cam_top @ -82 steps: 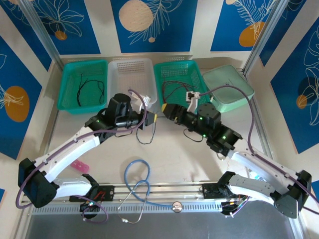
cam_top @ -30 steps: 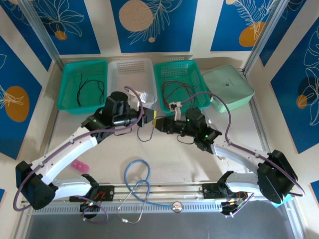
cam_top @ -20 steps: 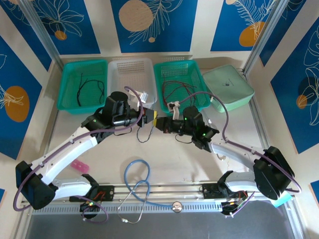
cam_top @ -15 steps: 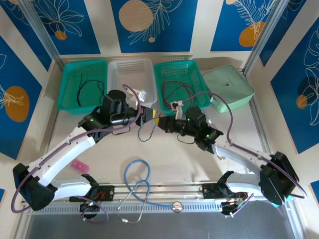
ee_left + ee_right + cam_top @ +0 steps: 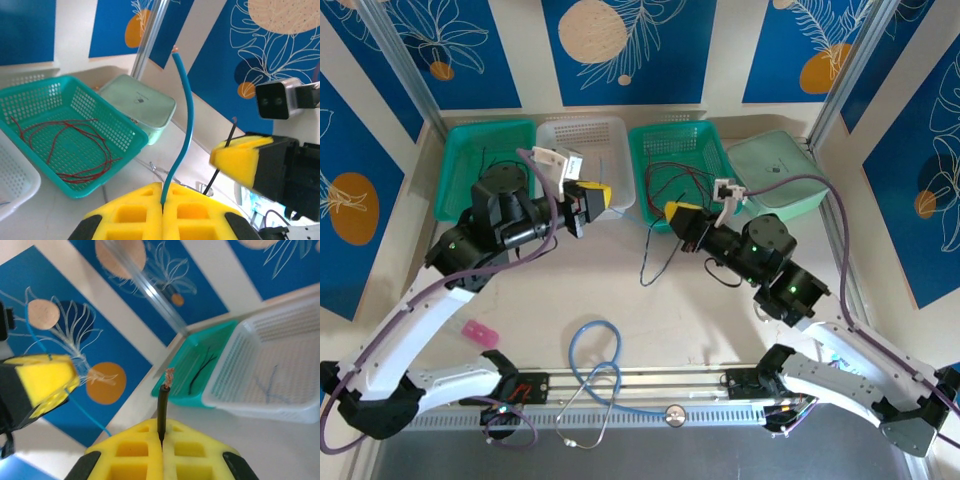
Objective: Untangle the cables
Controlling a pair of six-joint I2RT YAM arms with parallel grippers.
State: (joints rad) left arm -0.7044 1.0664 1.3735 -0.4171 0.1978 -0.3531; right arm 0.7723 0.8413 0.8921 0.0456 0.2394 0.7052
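Left gripper (image 5: 591, 196) is clamped on the blue-grey cable (image 5: 184, 115), which rises toward 12 o'clock in its wrist view; right gripper (image 5: 679, 213) pinches the black cable (image 5: 161, 407), its tail hanging toward 7 o'clock to the table (image 5: 720, 320). Both arms are raised, well apart; the white basket (image 5: 570, 140) lies just at 12 o'clock of the left one, the nearer arm.

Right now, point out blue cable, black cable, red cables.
blue cable (image 5: 190, 120): left wrist view, mid-length.
black cable (image 5: 161, 410): right wrist view, sheath below tip.
red cables (image 5: 80, 176): left wrist view, lower loop.
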